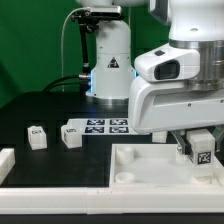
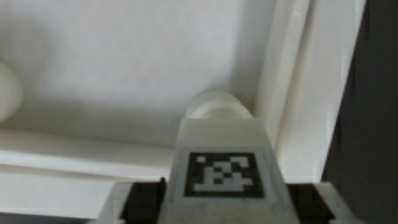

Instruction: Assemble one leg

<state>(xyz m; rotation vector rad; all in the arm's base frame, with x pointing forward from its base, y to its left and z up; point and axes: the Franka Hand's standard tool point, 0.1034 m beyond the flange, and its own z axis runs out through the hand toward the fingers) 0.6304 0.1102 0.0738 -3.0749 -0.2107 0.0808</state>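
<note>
My gripper [image 1: 200, 152] is shut on a leg [image 1: 201, 148], a small white post with a black-and-white tag. It holds the leg over the right part of the large white tabletop tray [image 1: 140, 165]. In the wrist view the held leg [image 2: 221, 150] points at the tray's inner corner, with a round socket beyond its end, close to the raised rim [image 2: 306, 90]. My dark fingers [image 2: 139, 200] press both sides of the leg. Two more legs [image 1: 38, 137] [image 1: 71, 135] stand on the black table at the exterior view's left.
The marker board [image 1: 105, 126] lies behind the tray. A white part [image 1: 5, 160] lies at the exterior view's left edge. The robot base [image 1: 108, 60] stands at the back. A white obstacle bar [image 1: 50, 205] runs along the front.
</note>
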